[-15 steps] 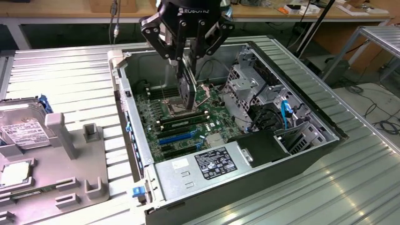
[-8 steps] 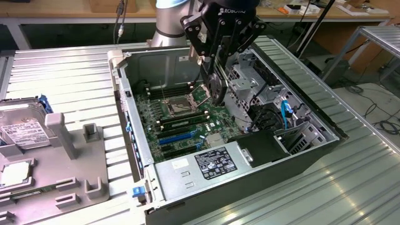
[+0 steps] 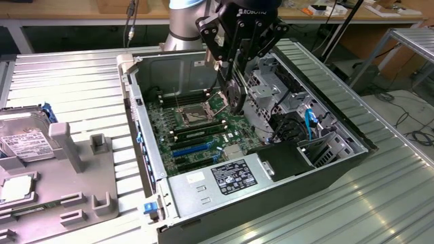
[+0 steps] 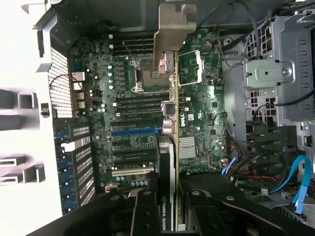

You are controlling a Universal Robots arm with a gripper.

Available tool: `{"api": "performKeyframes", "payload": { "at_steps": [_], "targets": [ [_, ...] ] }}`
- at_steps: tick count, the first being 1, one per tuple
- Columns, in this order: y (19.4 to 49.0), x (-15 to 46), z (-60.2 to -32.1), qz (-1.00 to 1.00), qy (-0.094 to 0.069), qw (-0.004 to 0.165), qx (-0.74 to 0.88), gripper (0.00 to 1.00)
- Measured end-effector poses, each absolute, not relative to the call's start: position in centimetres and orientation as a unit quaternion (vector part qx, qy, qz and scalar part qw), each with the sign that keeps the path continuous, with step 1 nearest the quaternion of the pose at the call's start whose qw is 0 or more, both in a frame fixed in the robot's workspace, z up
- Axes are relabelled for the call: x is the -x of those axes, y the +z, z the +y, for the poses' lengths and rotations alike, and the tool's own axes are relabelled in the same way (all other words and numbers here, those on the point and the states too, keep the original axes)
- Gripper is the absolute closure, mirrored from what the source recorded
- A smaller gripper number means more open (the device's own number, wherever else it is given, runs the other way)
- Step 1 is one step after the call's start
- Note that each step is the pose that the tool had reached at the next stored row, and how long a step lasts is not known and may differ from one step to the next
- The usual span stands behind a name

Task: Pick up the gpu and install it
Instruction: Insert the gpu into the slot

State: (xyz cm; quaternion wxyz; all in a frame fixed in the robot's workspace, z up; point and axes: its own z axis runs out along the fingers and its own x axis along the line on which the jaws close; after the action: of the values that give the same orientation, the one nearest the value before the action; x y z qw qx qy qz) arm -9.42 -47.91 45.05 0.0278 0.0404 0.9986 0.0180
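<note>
My gripper hangs over the open computer case, shut on the gpu. The card points down toward the motherboard and stays above it, apart from the slots. In the wrist view the gpu is edge-on between my fingers, its black cooler labelled NVIDIA on one face. Its silver end bracket sticks out at the far end. Beneath lie the motherboard and its blue expansion slot, which in the exterior view is the blue slot nearer the power supply.
A power supply fills the case's near end. A metal drive cage and blue cables crowd the exterior view's right side. On the exterior view's left, a grey fixture holds a silver hard drive.
</note>
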Motion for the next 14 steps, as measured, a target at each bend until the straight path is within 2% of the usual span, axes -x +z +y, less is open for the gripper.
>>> {"api": "performKeyframes", "payload": {
  "at_steps": [14],
  "targets": [
    [45.04, 9.42, -47.91, 0.996, 0.021, 0.025, 0.08, 0.73]
  ]
}}
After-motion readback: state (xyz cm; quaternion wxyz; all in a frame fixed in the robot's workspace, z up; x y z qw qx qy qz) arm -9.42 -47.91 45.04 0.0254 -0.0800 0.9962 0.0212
